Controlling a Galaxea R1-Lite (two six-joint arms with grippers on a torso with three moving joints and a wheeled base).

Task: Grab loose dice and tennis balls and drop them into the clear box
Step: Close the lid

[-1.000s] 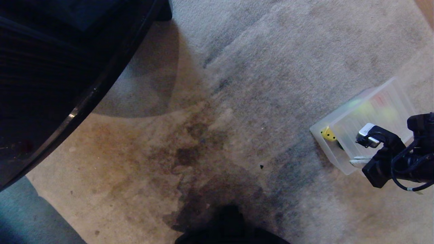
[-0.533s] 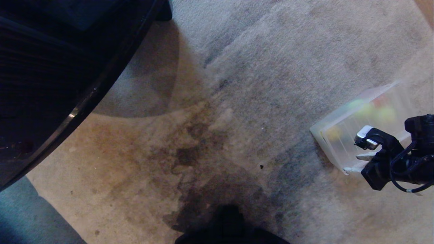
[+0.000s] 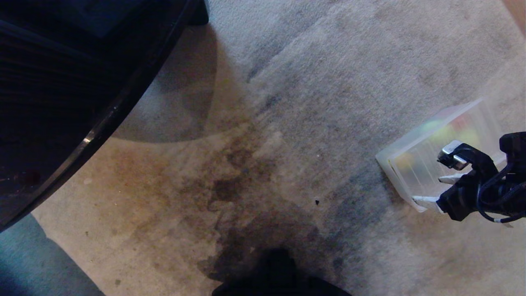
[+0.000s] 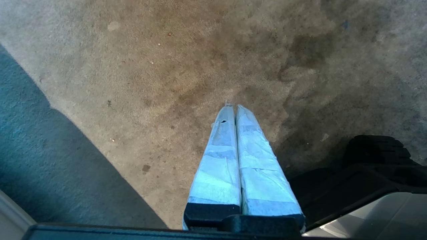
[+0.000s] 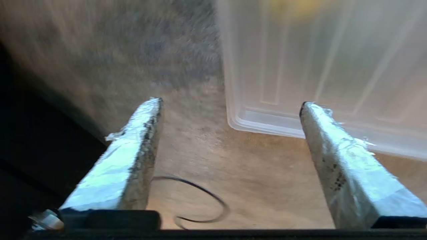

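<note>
While the right gripper [image 3: 427,189] hangs over the near corner of the clear box [image 3: 404,150] with its jaws spread wide and nothing between them, the left gripper [image 4: 233,108] is parked over the stained carpet [image 3: 263,135], its fingers pressed together and empty. No loose die or ball lies on the carpet that is visible, so I judge the task near its end, though the floor outside the views is unknown. Farther off, the frosted box sits on the carpet at the robot's right; yellow-green, yellow and red blurs show through its walls.
</note>
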